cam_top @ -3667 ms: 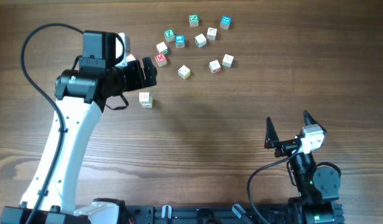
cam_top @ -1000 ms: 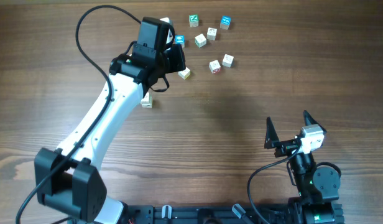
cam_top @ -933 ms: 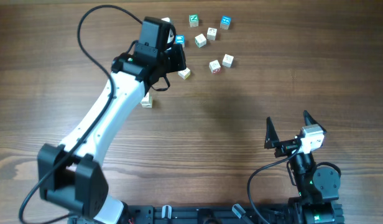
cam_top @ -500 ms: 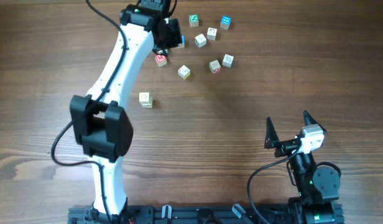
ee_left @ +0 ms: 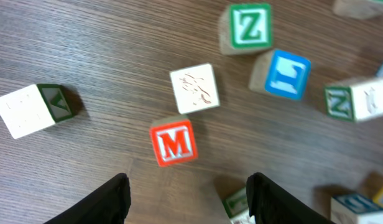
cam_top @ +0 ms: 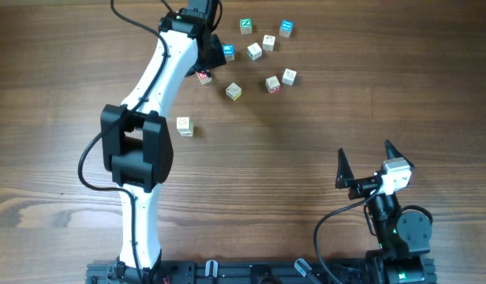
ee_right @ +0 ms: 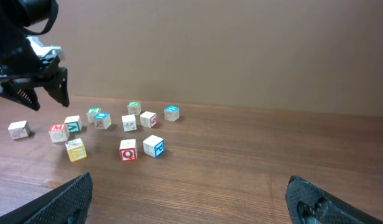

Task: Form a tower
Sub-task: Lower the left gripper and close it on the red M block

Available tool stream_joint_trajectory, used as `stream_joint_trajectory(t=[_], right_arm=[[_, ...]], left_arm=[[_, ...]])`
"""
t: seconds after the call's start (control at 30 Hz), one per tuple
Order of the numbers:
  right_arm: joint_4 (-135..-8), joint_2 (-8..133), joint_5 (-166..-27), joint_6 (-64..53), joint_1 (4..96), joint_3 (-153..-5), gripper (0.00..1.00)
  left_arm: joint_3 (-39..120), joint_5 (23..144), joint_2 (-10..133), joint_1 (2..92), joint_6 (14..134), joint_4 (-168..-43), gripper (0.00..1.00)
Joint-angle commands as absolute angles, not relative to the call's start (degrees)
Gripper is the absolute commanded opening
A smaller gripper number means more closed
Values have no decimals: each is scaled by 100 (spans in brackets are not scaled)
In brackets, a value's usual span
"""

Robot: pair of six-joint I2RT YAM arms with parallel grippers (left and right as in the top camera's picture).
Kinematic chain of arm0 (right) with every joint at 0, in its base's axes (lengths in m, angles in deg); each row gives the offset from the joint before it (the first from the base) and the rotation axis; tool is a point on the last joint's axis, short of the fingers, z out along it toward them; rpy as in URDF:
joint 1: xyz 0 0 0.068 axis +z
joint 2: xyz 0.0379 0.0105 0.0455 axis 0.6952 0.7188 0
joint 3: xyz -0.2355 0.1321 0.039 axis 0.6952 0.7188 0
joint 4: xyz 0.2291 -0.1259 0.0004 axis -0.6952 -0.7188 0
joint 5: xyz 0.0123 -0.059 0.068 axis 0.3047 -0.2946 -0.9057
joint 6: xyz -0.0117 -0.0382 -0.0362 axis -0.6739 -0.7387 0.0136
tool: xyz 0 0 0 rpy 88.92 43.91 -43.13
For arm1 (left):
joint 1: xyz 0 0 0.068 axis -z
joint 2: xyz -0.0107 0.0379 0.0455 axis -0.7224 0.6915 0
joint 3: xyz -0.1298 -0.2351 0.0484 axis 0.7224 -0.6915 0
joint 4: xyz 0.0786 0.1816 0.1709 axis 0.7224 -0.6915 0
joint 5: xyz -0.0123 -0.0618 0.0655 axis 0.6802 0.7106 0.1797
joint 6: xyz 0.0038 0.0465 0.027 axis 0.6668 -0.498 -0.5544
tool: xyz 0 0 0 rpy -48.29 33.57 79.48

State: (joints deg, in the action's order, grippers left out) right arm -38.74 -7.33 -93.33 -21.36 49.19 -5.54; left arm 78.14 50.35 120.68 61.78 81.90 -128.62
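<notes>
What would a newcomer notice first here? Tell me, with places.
The white left arm stretches across the table to its far side, with the left gripper open just above a red M cube. Around that lies a scatter of lettered cubes, and a stack of two cubes sits nearer the middle. The right gripper rests open at the near right corner.

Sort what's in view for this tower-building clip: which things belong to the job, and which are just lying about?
Job in hand:
- left claw, open above the red M cube
- cream cube, green Z cube, blue cube
- stack of two cubes, set apart from the cluster
A tower of two cubes stands already.

Lying about:
- right claw, open, far from every cube
</notes>
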Motion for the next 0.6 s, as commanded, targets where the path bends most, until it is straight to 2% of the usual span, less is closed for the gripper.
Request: stream_joint_trajectory(t=[0.0, 0.23, 0.57], right_arm=[[-3843, -757, -9420, -2215, 4899, -547, 100], [-3841, -757, -9423, -2217, 4899, -547, 100], [-3843, -757, -9423, -2215, 4899, -547, 100]], left_arm=[[7854, 4915, 12407, 6063, 8378, -12847, 61], [7854, 4917, 12652, 6049, 8378, -12618, 60], [7801, 4917, 12844, 6054, 8376, -12591, 47]])
